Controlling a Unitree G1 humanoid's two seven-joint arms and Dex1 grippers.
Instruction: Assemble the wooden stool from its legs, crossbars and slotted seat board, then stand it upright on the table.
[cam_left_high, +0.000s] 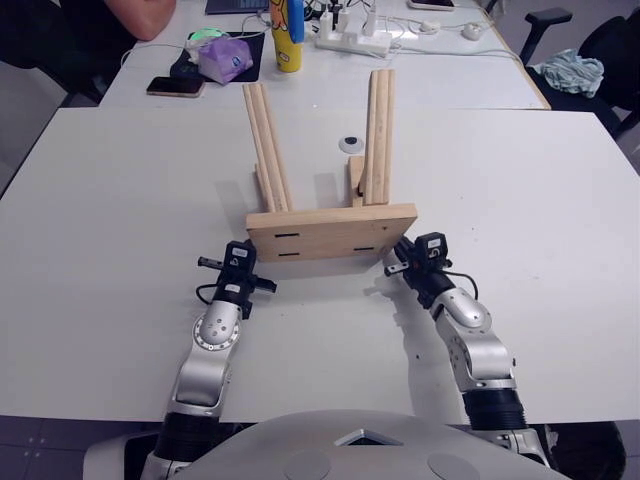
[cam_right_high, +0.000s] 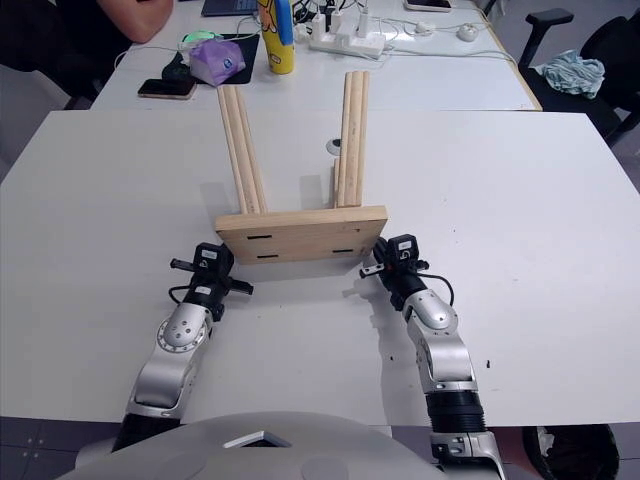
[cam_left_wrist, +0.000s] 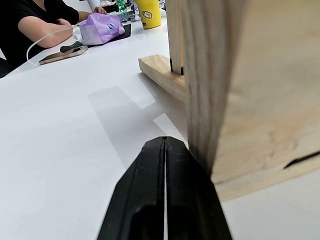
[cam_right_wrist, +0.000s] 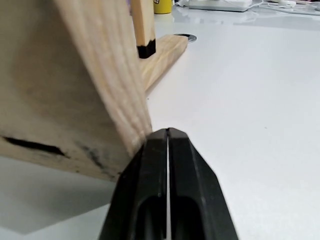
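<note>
Two grippers sit low on the white table (cam_left_high: 110, 200), one at each end of a stool lying on its side; starting at the left, the left gripper (cam_left_wrist: 165, 142) has its black fingers pressed together on nothing, its tip right by the near left lower corner of the seat board (cam_left_high: 332, 232), though I cannot tell whether it touches the wood; the seat board stands on edge facing the robot, its dark slots showing on the flat face; from its back the left legs (cam_left_high: 266, 145) and then the right legs (cam_left_high: 378, 135) run away across the table toward the far side; at the board's right lower corner the right gripper (cam_right_wrist: 167, 132) is likewise clenched empty, its tip just beside the wood's edge; beyond, on the next table, lie a phone (cam_left_high: 176, 87), a purple pouch (cam_left_high: 225, 58), a yellow bottle (cam_left_high: 288, 35) and a white power strip (cam_left_high: 352, 42).
</note>
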